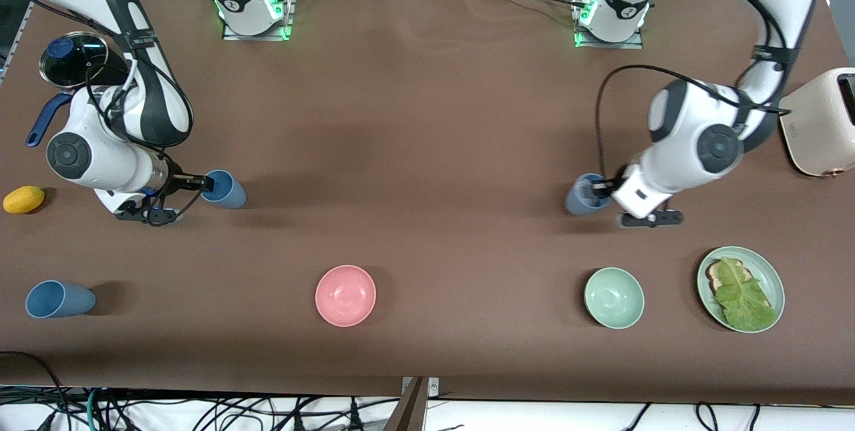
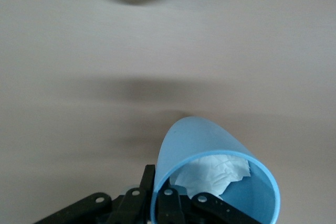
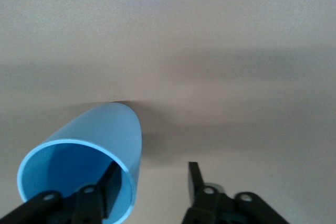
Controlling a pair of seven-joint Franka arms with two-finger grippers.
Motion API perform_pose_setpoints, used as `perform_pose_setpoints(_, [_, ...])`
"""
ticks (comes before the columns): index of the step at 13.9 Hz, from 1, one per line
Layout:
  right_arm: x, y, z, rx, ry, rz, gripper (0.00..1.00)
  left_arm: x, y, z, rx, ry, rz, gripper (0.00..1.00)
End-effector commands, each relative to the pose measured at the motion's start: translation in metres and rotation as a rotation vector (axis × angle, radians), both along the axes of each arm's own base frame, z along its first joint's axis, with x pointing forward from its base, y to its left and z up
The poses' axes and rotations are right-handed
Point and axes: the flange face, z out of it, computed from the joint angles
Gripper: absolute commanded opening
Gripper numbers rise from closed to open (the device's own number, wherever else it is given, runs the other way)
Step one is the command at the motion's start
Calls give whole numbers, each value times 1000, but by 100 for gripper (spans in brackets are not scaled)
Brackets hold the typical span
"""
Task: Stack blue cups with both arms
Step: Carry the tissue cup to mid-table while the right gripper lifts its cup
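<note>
From the front view I have each arm at a blue cup: the right gripper (image 1: 200, 184) is closing on the rim of one blue cup (image 1: 226, 189) toward its end of the table, the left gripper (image 1: 604, 187) pinches another cup (image 1: 582, 194), a third cup (image 1: 59, 299) lying untouched. The left wrist view shows one finger (image 2: 212, 205) inside the paper-lined cup (image 2: 210, 145), clamping its wall for carrying. In the right wrist view one finger (image 3: 107, 182) sits inside the cup (image 3: 100, 135), the other finger (image 3: 195, 182) stands apart, so that grasp looks unclosed.
</note>
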Motion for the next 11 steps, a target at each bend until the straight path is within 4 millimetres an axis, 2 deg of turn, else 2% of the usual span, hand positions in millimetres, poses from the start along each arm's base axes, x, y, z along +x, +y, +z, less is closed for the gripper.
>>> perform_pose_setpoints(1, [5,14,1,7,-1,17,8,-20,-75,13,-11,28,89,0])
perform_pose_setpoints(3, [5,18,3,11,-4,23,4,-34,-126,10,-13,39,109,0])
perform_pose_setpoints(4, [6,20,4,12,-5,33,0,-41,-148,3,-8,55,127,0])
perform_pose_setpoints(6, [6,19,4,13,-5,52,0,-50,-170,-6,-10,62,121,0])
perform_pose_setpoints(8, [15,21,17,15,-34,67,0,-53,-187,-24,-28,57,144,0])
perform_pose_setpoints(10, [33,52,47,36,-55,98,0,-55,-195,-40,-38,52,157,0])
perform_pose_setpoints(11, [41,60,63,38,-50,91,0,-56,-196,-45,-22,42,138,0])
